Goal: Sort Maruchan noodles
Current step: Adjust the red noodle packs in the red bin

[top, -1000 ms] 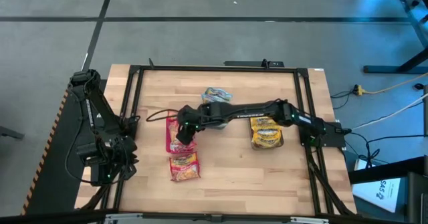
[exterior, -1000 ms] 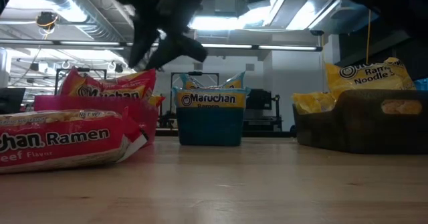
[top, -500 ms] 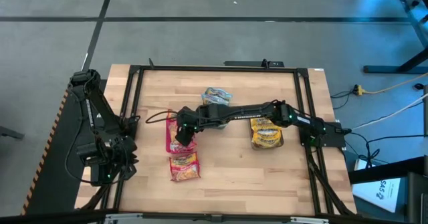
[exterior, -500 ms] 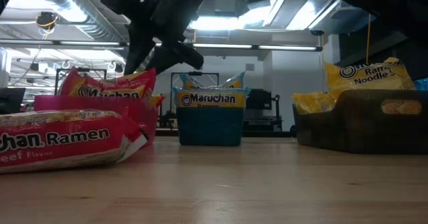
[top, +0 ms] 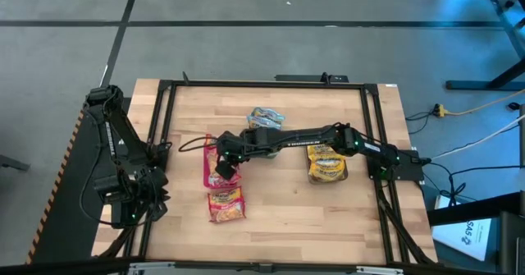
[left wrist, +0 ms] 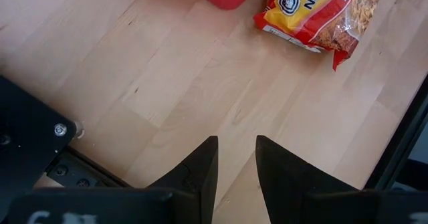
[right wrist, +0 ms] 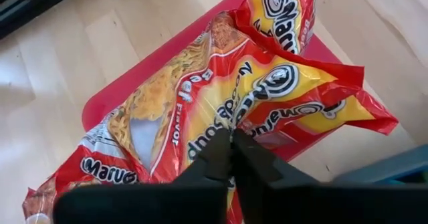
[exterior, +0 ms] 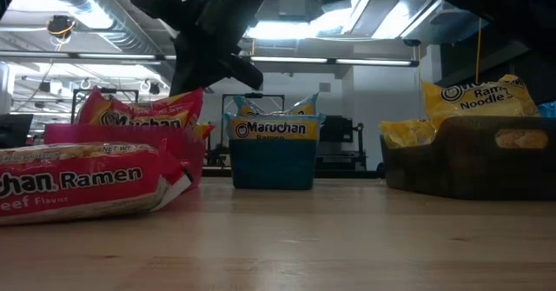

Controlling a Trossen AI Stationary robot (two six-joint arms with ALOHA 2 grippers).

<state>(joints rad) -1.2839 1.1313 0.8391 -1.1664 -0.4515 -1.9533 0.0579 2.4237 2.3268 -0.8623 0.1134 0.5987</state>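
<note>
Since a second ago your right gripper (right wrist: 231, 147) has crept slightly over the pink bin (top: 208, 167), fingers pinched on a red Maruchan packet (right wrist: 200, 110) lying in it; your left gripper (left wrist: 235, 164) waits slightly parted at the table's left edge. You have one loose red packet (exterior: 82, 182), reading "Ramen" and "Beef Flavor", left nearest the low camera. Farther back, the blue bin (exterior: 272, 152) and dark bin (exterior: 473, 156) already hold "Maruchan Ramen" packets.

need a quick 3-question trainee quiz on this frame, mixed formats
1. True or false: the right gripper is over the pink bin.
2. The loose red packet lies: A) in the blue bin B) on the table beside the pink bin C) on the floor.
3. Fill in: the packets in the grey bin are ___ in colour.
Key: 1 true; 2 B; 3 yellow.
</note>
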